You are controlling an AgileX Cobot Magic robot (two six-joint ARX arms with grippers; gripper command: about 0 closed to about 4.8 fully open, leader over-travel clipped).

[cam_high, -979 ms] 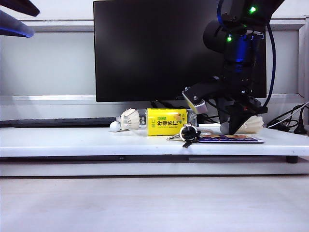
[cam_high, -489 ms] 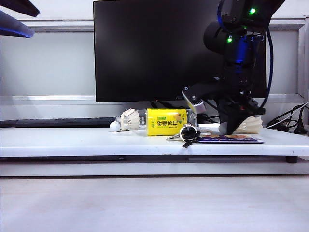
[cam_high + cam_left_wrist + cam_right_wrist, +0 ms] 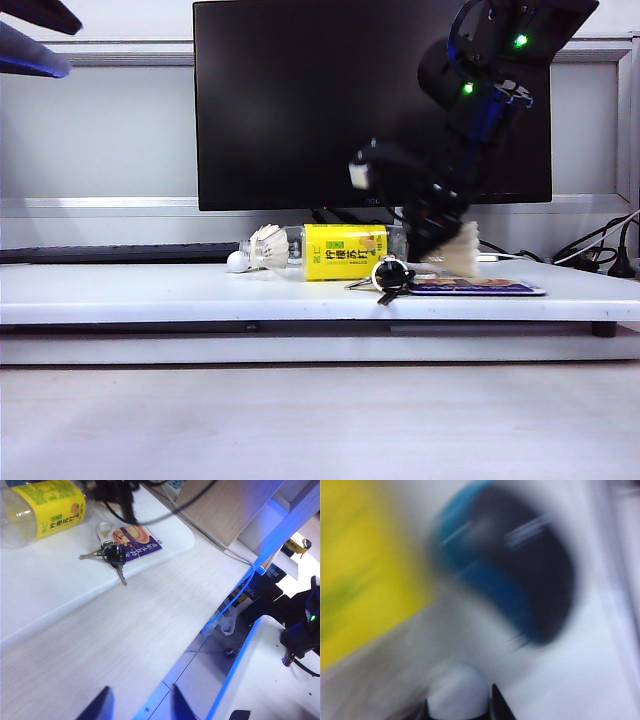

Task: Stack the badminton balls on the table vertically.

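I am seeing two shuttlecocks: one (image 3: 262,248) lying by the bottle (image 3: 335,251), one (image 3: 458,250) now lifted off the tabletop (image 3: 200,290), my right pincer (image 3: 445,245) clenching it; left pincer (image 3: 137,707) hanging released, far left.

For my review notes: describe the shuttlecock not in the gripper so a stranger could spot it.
Find the black monitor, then the yellow-labelled bottle lying on the white table below it. The free shuttlecock lies at the bottle's left end, far from the right gripper holding its twin.
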